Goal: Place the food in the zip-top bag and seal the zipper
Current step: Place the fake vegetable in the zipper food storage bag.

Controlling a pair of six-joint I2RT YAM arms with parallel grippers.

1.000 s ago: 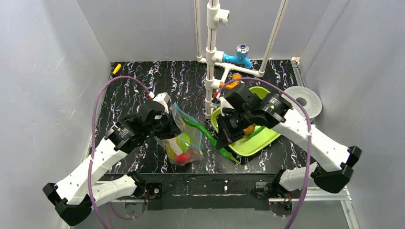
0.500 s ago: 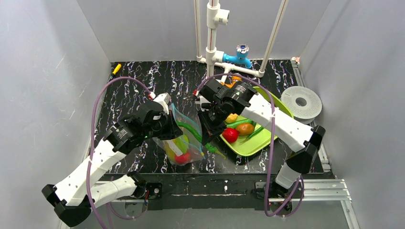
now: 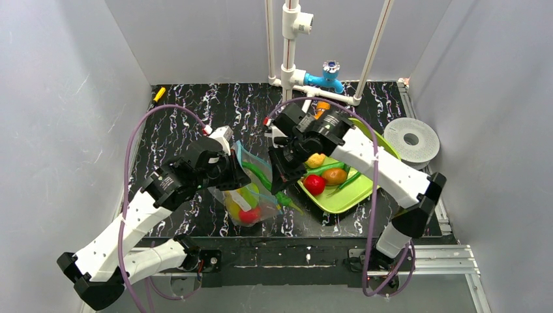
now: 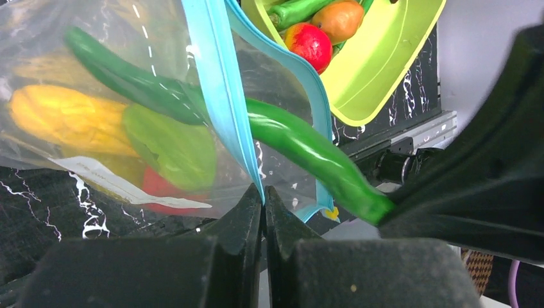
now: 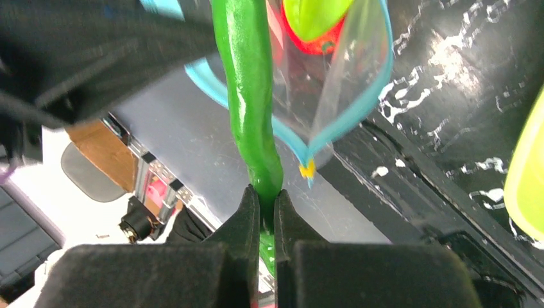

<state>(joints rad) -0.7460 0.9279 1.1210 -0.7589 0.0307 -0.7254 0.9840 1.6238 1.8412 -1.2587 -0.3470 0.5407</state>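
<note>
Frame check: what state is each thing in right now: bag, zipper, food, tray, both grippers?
zip-top bag: open, food inside.
zipper: unsealed, its two strips apart.
green pepper: partway through the bag mouth, tail outside.
left gripper: fingers shut on zipper.
right gripper: fingers shut on green pepper's tail.
tray: holds unpacked food.

A robotics lab test cell: plain grey panel walls (image 3: 65, 98) box in a black marbled bench (image 3: 189, 111); a white left arm (image 3: 130, 222) and right arm (image 3: 391, 173) are bolted at its near edge, purple cables (image 3: 127, 163) looping over them, with a white pipe frame (image 3: 287, 72) behind
</note>
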